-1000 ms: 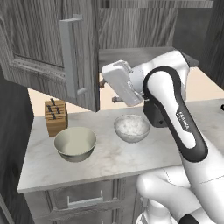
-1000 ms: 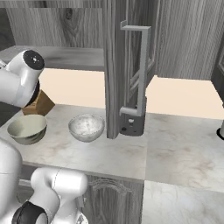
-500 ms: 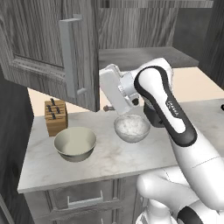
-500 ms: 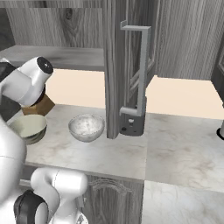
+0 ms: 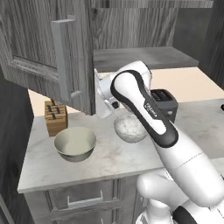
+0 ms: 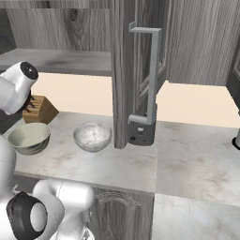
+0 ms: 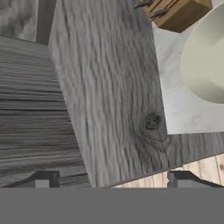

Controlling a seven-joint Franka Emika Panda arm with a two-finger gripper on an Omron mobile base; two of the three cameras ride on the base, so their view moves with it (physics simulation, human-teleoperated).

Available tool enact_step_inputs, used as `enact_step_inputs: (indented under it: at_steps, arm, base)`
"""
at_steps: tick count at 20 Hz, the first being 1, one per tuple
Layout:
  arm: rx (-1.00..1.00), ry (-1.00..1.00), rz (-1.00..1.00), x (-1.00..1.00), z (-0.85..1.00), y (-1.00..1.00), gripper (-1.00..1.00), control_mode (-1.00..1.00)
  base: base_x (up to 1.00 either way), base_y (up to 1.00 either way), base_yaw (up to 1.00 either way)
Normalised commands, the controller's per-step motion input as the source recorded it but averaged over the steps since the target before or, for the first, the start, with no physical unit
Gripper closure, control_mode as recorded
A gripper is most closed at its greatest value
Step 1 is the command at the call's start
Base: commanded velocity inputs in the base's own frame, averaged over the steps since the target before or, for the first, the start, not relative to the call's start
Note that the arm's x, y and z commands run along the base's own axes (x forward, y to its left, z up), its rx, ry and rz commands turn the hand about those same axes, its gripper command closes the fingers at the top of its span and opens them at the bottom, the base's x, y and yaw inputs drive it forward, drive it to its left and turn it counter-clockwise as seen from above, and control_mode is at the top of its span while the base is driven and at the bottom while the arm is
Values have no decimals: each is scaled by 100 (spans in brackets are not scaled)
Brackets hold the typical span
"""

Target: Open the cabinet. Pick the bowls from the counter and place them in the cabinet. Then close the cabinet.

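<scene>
Cabinet [image 5: 52, 57] above the surface [image 6: 187, 164]: both doors swung open, grey shelf exposed. Arm raised beside left door; fingers [image 7: 41, 180] spread apart, empty, close to the door panel. Beige-olive bowl [image 5: 75, 143] and marbled bowl [image 5: 130, 128] rest on the surface, apart. Knife block [image 5: 55, 117] behind.

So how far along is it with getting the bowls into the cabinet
Done: both cabinet doors stand open, shelf bare. In hand: nothing; the claw is open beside the left door. Left: the beige bowl and the speckled bowl sit on the counter; both need shelving, then the doors closing.
</scene>
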Motion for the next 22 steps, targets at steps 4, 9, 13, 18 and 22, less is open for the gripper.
enact_step_inputs:
  at_steps: [4,9,13,18,22]
  arm:
    - [0,0,0,-28,-1,96,-100,-100]
    - [0,0,0,-33,0,96,-100,-100]
    - [0,0,0,-6,0,79,-100,-100]
    - [2,0,0,0,0,-50,-100,-100]
    - [0,0,0,-1,7,-95,-100,-100]
  base:
    - [0,0,0]
    - [0,0,0]
    - [0,0,0]
    - [0,0,0]
    - [0,0,0]
